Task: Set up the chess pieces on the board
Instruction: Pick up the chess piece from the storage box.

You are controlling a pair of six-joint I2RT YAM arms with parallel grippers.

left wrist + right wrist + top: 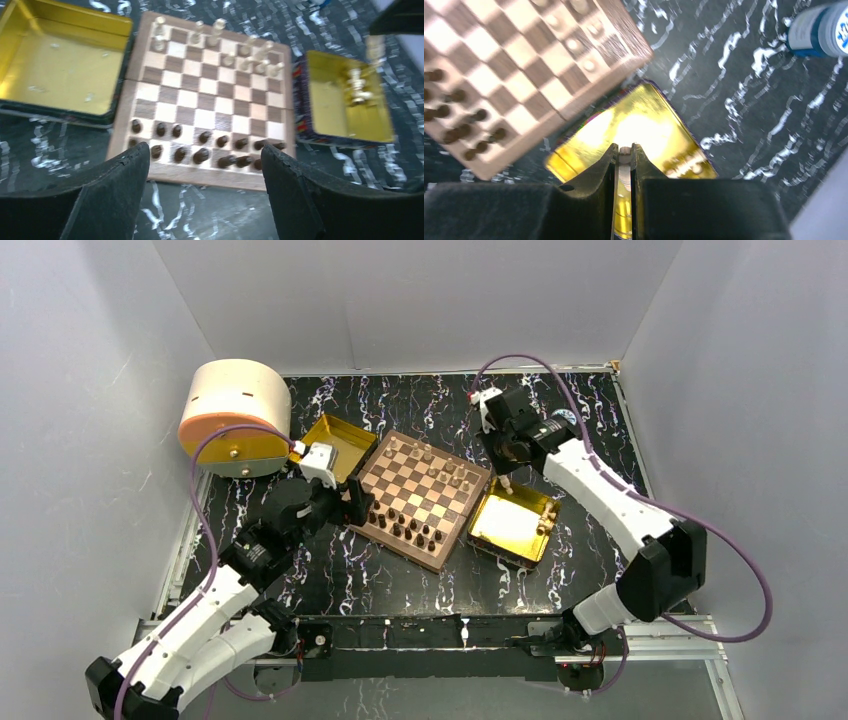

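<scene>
The right claw [624,147], pressed nearly together, pinches one light tan chess piece [507,483] upright above the gold tray [510,527]. In the top view the board [422,495] lies at its 9 o'clock, with the light rank [248,64] on the side nearer this claw. The left claw [205,150], spread wide, hovers by the dark rank [201,155].

The board [207,107] is looking like smooth, matt wood, ahead of the wide-apart left jaws. The dark pieces [201,155] nearest those jaws are shining a little, like polished wood. The gold tray [644,125] under the right jaws is gleaming like shiny metal. A pale wooden piece [625,150] is sitting pinched between the right jaws, which are looking black and matt. The table [734,100] is shining like black marble.
</scene>
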